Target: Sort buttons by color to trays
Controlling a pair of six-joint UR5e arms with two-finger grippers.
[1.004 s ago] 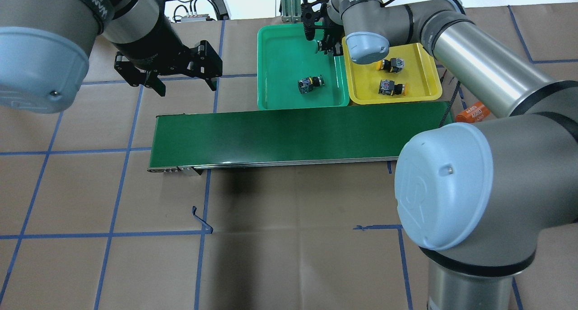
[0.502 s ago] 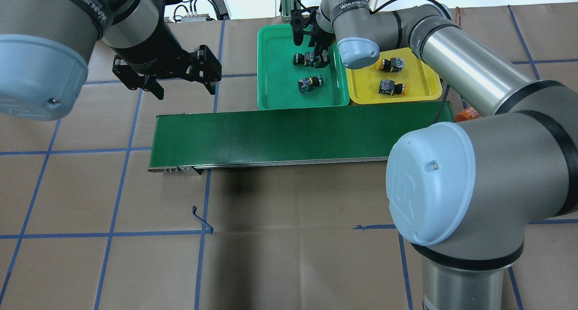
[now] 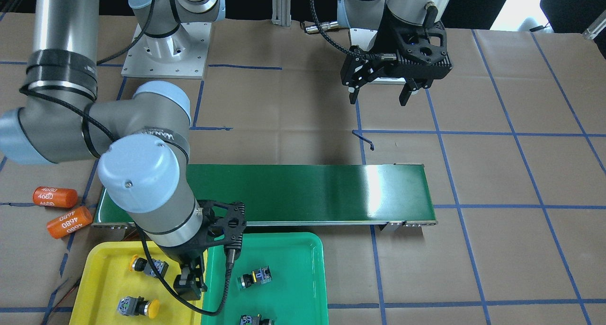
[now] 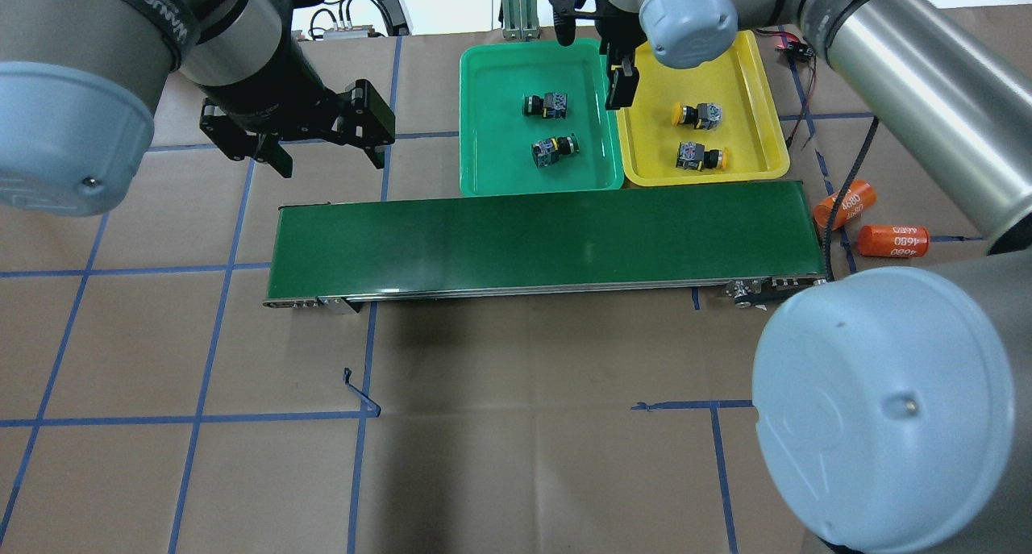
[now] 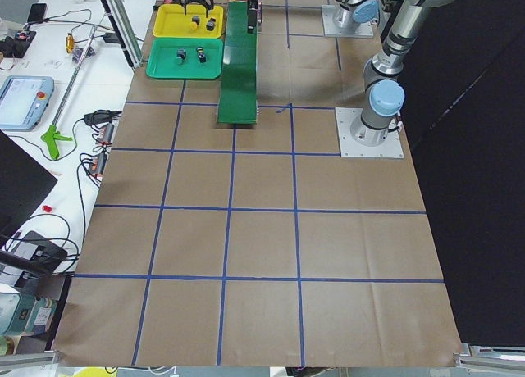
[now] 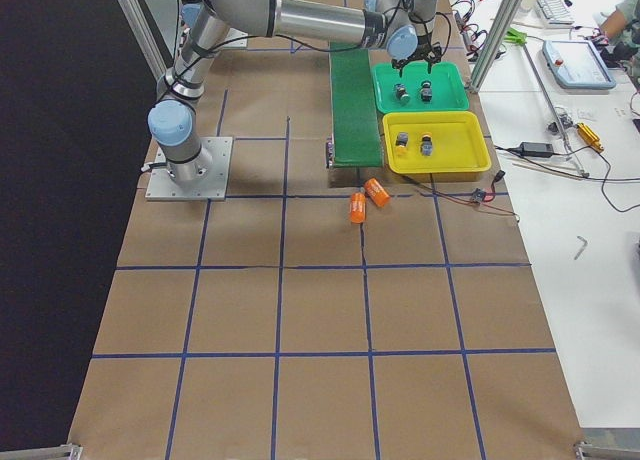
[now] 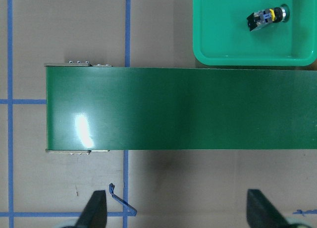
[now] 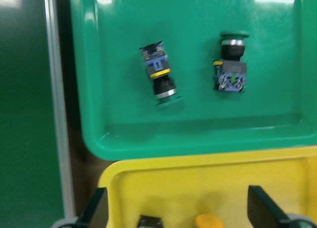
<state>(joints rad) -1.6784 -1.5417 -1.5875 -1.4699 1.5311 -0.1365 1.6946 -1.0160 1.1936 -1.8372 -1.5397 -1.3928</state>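
Right gripper point(image 3: 210, 270) gapes wide, empty — green-capped buttons point(image 8: 161, 77) lie sideways in green tray point(image 8: 198, 134).

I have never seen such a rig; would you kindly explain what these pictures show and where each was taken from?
These are two grey robot arms at a paper-covered table. Pictures come from above, across the table, both table ends, and a camera on each wrist. The left gripper and right gripper are both open, holding nothing. On the table lie a long dark-green conveyor belt, a green plastic tray with two green-capped push-buttons, a yellow plastic tray with two yellow-capped push-buttons, and two orange cylinders marked 4680.
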